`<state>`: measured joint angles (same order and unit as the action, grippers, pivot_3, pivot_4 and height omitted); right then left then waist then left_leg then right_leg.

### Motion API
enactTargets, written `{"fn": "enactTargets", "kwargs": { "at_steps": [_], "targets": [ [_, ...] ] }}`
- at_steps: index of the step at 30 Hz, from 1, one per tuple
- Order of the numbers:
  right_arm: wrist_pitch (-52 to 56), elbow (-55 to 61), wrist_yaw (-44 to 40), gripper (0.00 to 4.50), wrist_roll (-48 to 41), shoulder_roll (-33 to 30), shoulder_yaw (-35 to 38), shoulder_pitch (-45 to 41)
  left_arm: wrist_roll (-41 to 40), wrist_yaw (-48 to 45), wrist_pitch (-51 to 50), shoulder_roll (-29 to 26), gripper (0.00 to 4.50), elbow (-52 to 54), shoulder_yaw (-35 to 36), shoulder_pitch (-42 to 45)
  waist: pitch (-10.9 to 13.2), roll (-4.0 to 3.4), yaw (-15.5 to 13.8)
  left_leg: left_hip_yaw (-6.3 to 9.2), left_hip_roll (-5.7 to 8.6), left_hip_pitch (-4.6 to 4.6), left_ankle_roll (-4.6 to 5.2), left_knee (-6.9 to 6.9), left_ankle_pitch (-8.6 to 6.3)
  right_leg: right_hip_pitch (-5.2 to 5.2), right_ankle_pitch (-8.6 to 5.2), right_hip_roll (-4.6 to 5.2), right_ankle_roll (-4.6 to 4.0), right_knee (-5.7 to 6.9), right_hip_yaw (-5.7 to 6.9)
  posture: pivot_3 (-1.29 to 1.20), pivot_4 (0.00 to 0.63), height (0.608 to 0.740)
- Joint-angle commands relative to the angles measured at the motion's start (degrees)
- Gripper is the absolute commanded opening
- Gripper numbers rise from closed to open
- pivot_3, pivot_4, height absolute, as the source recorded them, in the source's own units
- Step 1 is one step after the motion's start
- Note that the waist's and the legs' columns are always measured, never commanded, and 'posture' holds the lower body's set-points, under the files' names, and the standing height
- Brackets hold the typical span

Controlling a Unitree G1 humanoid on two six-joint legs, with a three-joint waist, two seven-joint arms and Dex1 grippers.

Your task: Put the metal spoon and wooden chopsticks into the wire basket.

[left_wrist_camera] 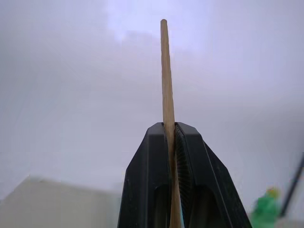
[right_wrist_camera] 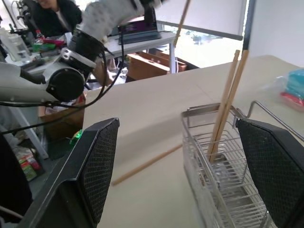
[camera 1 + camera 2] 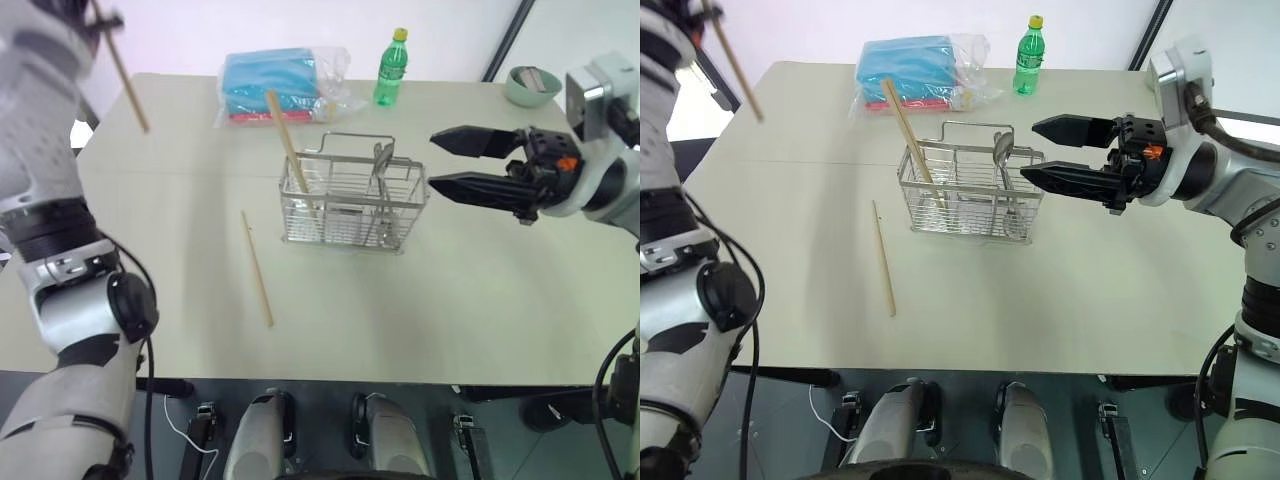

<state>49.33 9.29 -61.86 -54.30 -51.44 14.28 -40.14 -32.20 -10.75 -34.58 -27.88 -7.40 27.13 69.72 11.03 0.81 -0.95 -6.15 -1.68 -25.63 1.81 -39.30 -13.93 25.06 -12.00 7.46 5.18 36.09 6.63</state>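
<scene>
While the left claw [image 1: 172, 142] pinches one chopstick [image 1: 166, 76], the open right claw [image 3: 445, 160] flanks the wire basket [image 3: 350, 200].

Count on and about the table [image 3: 480, 330]: four wooden chopsticks, namely one lying flat on the tabletop [image 3: 257, 268], two standing tilted in the wire basket [image 3: 289, 150], and one lifted clear of the surface [image 3: 124, 72] (this last clamped in the left gripper [image 1: 172, 130]). One wire basket [image 3: 352, 205]. Two metal spoons [image 3: 1002, 150], standing in that basket. One green bottle [image 3: 391, 68]. One pale green bowl [image 3: 532, 86]. One clear bag of folded cloths [image 3: 280, 85].
</scene>
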Motion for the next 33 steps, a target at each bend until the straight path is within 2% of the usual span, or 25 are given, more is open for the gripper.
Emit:
{"fn": "enactTargets", "kwargs": {
  "at_steps": [1,7,13,18,23,26,30,33],
  "targets": [
    [-2.41,-0.93,-0.88,4.04,1.58,-1.08,1.16,-0.9,-4.94,-0.42,-3.31,1.38,0.09,6.42,-2.27,2.62,0.0,-0.01,0.17,0.0,0.0,0.07,0.01,0.0,-0.01,-0.05,0.0,-0.01,0.01,0.0,0.0,0.0,0.15,0.707],
    [-3.99,-3.11,-0.81,4.04,3.47,-0.87,1.4,-0.98,-5.59,-1.93,-2.59,6.96,0.09,9.06,-8.85,2.09,-0.01,-0.02,0.21,-0.02,-0.08,0.22,0.0,0.02,0.01,-0.13,-0.01,-0.14,0.01,0.04,-0.02,0.0,0.15,0.707],
    [-3.11,-3.24,0.24,4.04,3.57,-1.24,2.14,-1.05,-5.64,-1.6,-1.36,13.56,0.09,10.66,-12.49,-5.88,-0.01,-0.02,0.2,-0.06,-0.07,0.23,0.0,0.01,0.01,-0.14,-0.01,-0.15,0.01,0.02,-0.05,0.0,0.15,0.707],
    [-2.13,-2.36,2.38,4.04,2.44,-0.64,3.31,-1.23,-1.61,-2.87,3.38,16.5,0.09,9.11,-15.95,-12.42,-0.01,-0.02,0.18,-0.05,-0.07,0.2,0.01,0.01,0.01,-0.12,-0.01,-0.15,0.0,0.0,-0.05,0.0,0.15,0.707],
    [-1.51,-1.73,3.8,4.04,1.86,-0.39,3.78,-1.33,-0.87,-3.34,6.07,19.75,0.09,6.27,-16.33,-16.22,-0.01,-0.02,0.08,-0.03,-0.07,0.19,0.07,0.0,-0.03,-0.13,-0.01,-0.14,0.0,-0.01,-0.05,0.0,0.15,0.707],
    [-1.32,-2.17,4.18,4.04,1.88,-0.48,3.72,-1.86,-1.71,-2.4,5.83,21.3,1.1,6.5,-15.89,-17.53,-0.01,-0.02,0.09,-0.01,-0.07,0.18,0.17,0.0,-0.09,-0.12,-0.01,-0.14,0.0,-0.02,-0.04,0.0,0.15,0.707],
    [-1.32,-2.92,4.34,4.04,1.91,-0.27,3.43,-2.63,-3.02,-1.96,4.32,21.23,2.91,9.12,-15.3,-17.94,-0.01,-0.02,0.17,-0.01,-0.08,0.18,0.22,0.0,-0.12,-0.12,-0.01,-0.14,0.0,-0.02,-0.04,0.0,0.15,0.707],
    [-1.78,-3.57,4.13,4.04,2.38,0.06,2.97,-2.88,-3.76,-1.44,3.06,20.14,4.45,11.3,-14.81,-17.63,-0.01,-0.02,0.17,0.0,-0.09,0.18,0.23,0.01,-0.12,-0.12,-0.01,-0.14,-0.01,-0.01,-0.04,0.0,0.15,0.707]
  ]
}}
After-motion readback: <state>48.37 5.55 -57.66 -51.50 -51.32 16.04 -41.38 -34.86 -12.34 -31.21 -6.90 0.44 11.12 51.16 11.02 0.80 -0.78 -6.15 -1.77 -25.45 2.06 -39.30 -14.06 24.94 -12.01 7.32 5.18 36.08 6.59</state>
